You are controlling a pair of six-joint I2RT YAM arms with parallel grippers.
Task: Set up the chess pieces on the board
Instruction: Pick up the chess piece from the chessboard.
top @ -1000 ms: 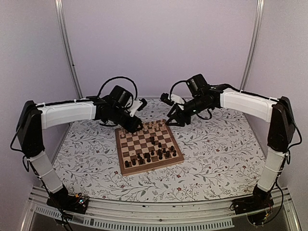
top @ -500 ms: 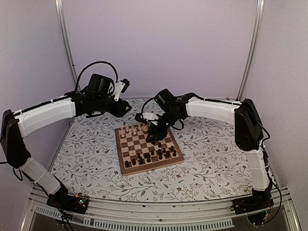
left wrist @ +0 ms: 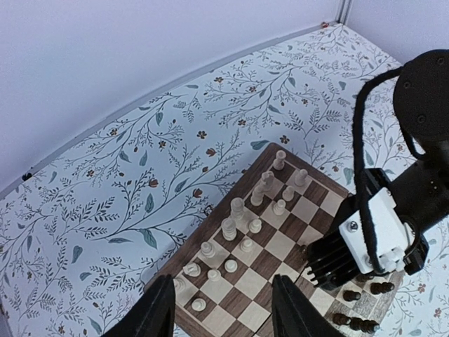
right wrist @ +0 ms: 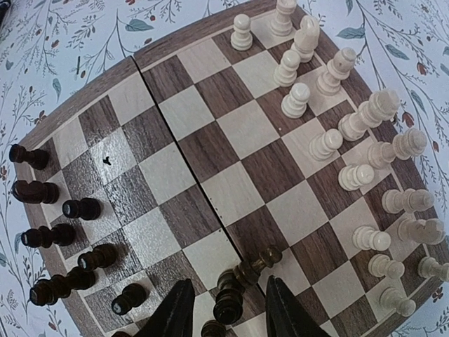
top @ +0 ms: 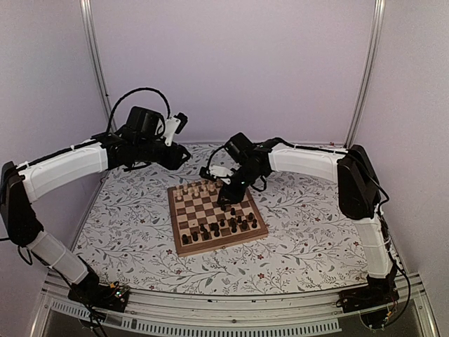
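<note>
The board (top: 223, 243) lies mid-table on the floral cover. Pale chess pieces (top: 200, 188) stand along its far edge and dark ones (top: 217, 228) along its near edge. My right gripper (top: 226, 194) hangs low over the board's right-middle. In the right wrist view its jaws (right wrist: 226, 286) are open and straddle a small cluster of dark pieces: one leaning over (right wrist: 263, 261) and one upright (right wrist: 229, 307), with gaps on both sides. My left gripper (top: 184, 156) hovers open and empty beyond the board's far-left corner, above the pale pieces (left wrist: 238, 225).
Pale pieces (right wrist: 351, 133) fill the right side of the right wrist view and dark ones (right wrist: 63, 232) the left, with bare squares (right wrist: 245, 130) between. The floral cover (top: 316, 210) surrounds the board. The right arm's black fingers (left wrist: 337, 260) show in the left wrist view.
The left arm has pulled up and back from the board's far-left corner. The right arm swung in over the board, lowered onto the dark cluster, and its jaws have narrowed.
</note>
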